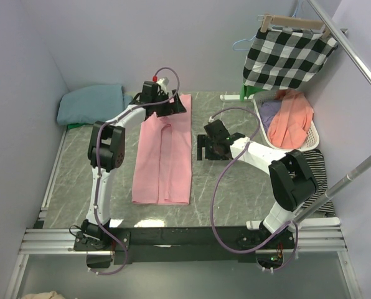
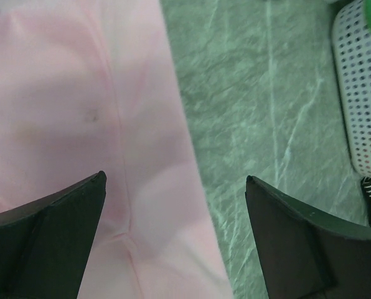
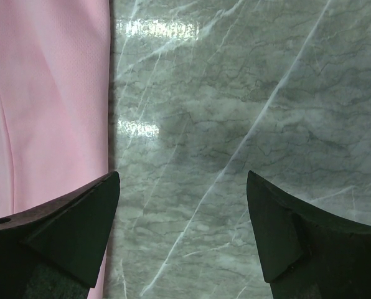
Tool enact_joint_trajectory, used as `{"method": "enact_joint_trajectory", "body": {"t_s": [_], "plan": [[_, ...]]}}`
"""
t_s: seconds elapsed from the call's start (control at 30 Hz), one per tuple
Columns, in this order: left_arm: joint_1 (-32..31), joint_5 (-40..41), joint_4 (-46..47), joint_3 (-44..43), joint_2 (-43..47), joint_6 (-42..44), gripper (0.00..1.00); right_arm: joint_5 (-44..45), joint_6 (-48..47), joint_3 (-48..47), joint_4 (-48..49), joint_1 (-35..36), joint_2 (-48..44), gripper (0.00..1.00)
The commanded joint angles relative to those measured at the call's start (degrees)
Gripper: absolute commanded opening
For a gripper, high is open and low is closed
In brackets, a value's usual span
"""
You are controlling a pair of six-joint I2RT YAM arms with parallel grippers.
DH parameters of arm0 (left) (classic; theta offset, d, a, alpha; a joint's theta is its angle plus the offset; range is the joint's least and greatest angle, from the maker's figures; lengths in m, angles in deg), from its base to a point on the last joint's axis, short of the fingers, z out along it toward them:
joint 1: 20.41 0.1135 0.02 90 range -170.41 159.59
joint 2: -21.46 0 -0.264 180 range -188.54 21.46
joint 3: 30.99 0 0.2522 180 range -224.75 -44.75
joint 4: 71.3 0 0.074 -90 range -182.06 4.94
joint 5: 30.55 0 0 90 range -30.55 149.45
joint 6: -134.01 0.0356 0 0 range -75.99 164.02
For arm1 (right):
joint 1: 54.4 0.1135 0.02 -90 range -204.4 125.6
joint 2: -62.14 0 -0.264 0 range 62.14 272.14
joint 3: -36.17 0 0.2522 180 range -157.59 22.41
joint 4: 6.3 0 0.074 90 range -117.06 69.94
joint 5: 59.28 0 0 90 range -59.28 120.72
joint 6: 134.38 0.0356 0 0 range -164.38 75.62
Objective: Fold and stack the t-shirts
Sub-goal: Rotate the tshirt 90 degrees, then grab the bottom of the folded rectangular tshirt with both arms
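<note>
Grey marbled counter (image 1: 229,187) carries the light pink t-shirt (image 1: 164,162) left of centre, already narrowed into a long strip running far to near, while the dusty teal t-shirt (image 1: 91,103) sits bundled in the far left corner, well apart. The left end effector (image 2: 174,176) hovers released over the strip's far end, jaws straddling its right edge, probably to pinch that end for a crosswise fold. The right end effector (image 3: 182,174), likewise released and empty, hangs just beside the same edge at mid-length.
</note>
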Motion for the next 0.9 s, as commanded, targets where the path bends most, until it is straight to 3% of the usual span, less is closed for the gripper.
{"method": "enact_joint_trajectory", "body": {"t_s": [0.0, 0.2, 0.4, 0.63, 0.87], "plan": [[0.42, 0.58, -1.48, 4.89, 3.50, 0.85, 0.99, 1.59, -0.34, -1.31, 0.82, 0.00, -0.53, 0.89], [0.42, 3.05, -3.41, 9.73, 4.64, 0.50, 0.99, 2.21, -0.34, -0.25, 0.82, 0.00, -1.24, 0.89], [0.16, 3.23, 0.97, 17.91, 10.70, -1.52, 0.99, 3.00, -0.34, 0.27, 0.73, 0.09, -0.97, 0.89], [-0.63, 2.17, 0.46, 14.75, 15.19, 0.06, 0.99, 2.21, -0.34, -0.16, 1.08, 0.00, -1.50, 0.89], [-1.07, 2.43, 0.27, 18.70, 16.59, -0.56, 0.99, 2.03, -0.16, 0.98, 1.43, 0.00, -1.77, 0.89]]}}
